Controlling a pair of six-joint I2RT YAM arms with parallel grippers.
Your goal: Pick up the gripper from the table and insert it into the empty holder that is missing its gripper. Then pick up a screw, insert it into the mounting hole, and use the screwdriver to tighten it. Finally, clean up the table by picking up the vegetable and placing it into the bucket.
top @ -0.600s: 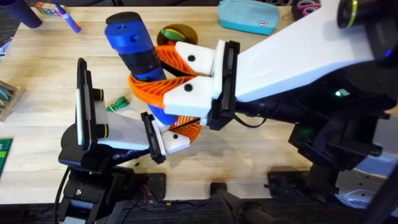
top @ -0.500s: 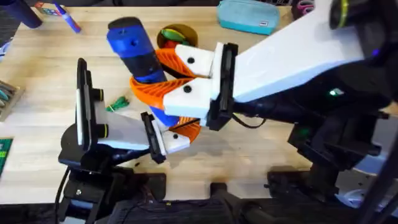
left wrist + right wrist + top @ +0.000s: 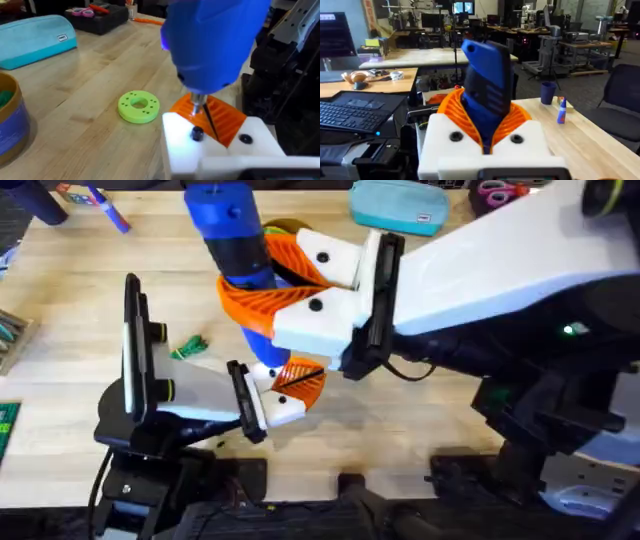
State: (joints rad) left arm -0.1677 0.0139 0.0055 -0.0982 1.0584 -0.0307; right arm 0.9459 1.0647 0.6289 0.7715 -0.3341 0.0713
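Observation:
My right gripper (image 3: 250, 280), with paired orange ribbed fingers, is shut on the blue screwdriver (image 3: 230, 228), which stands almost upright with its tip down. The tip meets the white holder (image 3: 273, 408) at the end of my left arm. The orange fan-shaped gripper (image 3: 300, 378) sits in that holder. In the left wrist view the screwdriver (image 3: 210, 45) has its bit just above a black screw (image 3: 196, 133) in the holder (image 3: 220, 150), beside the orange gripper (image 3: 227, 117). The right wrist view has the screwdriver (image 3: 487, 80) clamped between my orange fingers. The green vegetable (image 3: 188, 346) lies on the table to the left.
A bucket (image 3: 9, 125) with something green inside and a flat green ring (image 3: 138, 106) sit beyond the holder. A teal pouch (image 3: 398, 207) lies at the back, scissors (image 3: 495, 192) at the back right, a marker (image 3: 108, 208) at the back left.
My right arm has shifted toward the back and right with the screwdriver, which now stands more upright over the holder. My left arm has stayed where it was.

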